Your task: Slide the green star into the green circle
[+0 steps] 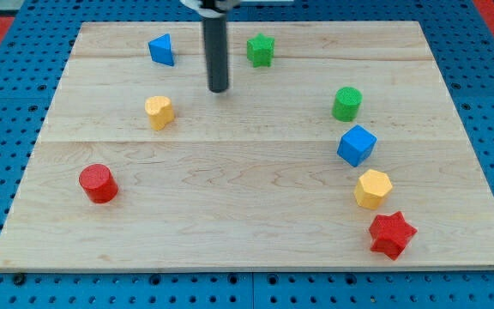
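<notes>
The green star [261, 50] lay near the view's top edge of the wooden board [230, 215], a little right of centre, and the green circle [346, 103], a short cylinder, stood lower and further to the view's right, well apart from it. My tip [219, 88] rested on the board to the left of the star and somewhat below it, touching no block; being a bare rod, it clasped nothing and had nothing to clasp with. A blue triangle [162, 49] sat at the top left, a yellow heart-like block [159, 112] below it, and a red cylinder [99, 183] toward the lower left. Down the right side ran a blue cube [356, 145], a yellow hexagon [372, 189] and a red star [391, 234], none of them between the two green pieces. The star looked like a small, rigid, light block that would probably slide easily on the smooth wood, yet its points would likely make it spin if pushed off centre. The best contact seemed to be its upper-left side, opposite the circle, in a notch between two points, so the push ran through its middle toward the lower right. The tip would first need to move up and around to reach that side.
</notes>
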Available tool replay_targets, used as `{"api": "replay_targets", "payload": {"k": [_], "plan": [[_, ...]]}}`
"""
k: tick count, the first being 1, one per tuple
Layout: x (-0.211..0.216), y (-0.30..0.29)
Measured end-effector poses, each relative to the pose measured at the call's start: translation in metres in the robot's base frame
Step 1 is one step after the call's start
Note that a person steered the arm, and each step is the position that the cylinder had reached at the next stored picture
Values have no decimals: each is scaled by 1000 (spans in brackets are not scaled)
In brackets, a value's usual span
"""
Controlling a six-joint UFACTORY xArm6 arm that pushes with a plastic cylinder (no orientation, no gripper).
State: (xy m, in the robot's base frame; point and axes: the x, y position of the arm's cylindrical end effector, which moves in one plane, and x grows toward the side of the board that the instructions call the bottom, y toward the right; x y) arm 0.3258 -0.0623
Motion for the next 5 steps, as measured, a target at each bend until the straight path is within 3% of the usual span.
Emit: {"api": "replay_targets", "payload": {"k": [2,3,5], "plan": [[-81,9],[-76,64],[-21,126]]}}
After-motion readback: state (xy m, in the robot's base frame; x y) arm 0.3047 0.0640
